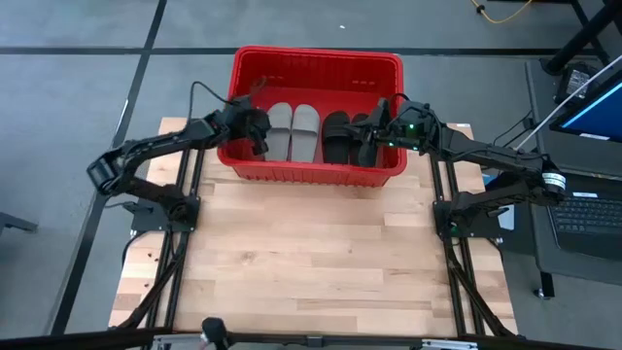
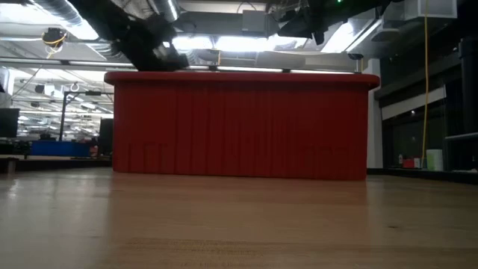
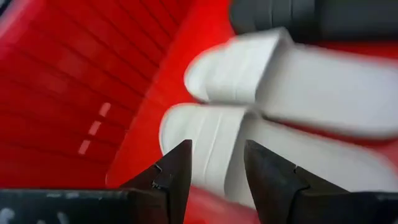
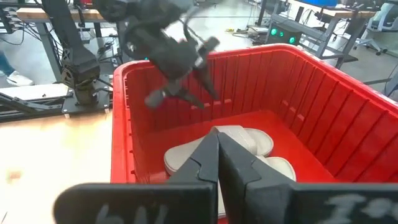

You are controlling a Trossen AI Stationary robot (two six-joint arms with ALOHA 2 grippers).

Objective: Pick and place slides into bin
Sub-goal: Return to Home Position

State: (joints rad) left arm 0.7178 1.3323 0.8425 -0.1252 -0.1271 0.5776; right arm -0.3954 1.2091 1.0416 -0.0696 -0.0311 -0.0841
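The red bin (image 1: pixel 316 54) stands at the table's far middle. On its floor lie two light grey slides (image 1: pixel 280 132) (image 1: pixel 305 132) side by side, with two black slides (image 1: pixel 336 136) (image 1: pixel 361 134) to their right. My left gripper (image 3: pixel 217 150) hangs open over the bin's left end, above the leftmost grey slide (image 3: pixel 208 134) and clear of it. My right gripper (image 4: pixel 215 138) is shut, holds nothing, and hovers over the bin's right end (image 1: pixel 371 138). It points toward the grey slides (image 4: pixel 244 138).
The bin's ribbed front wall (image 2: pixel 239 127) fills the middle of the low view. Bare wooden tabletop (image 1: pixel 311 253) lies between the bin and the near edge. A desk with a laptop (image 1: pixel 583 209) stands beyond the table's right side.
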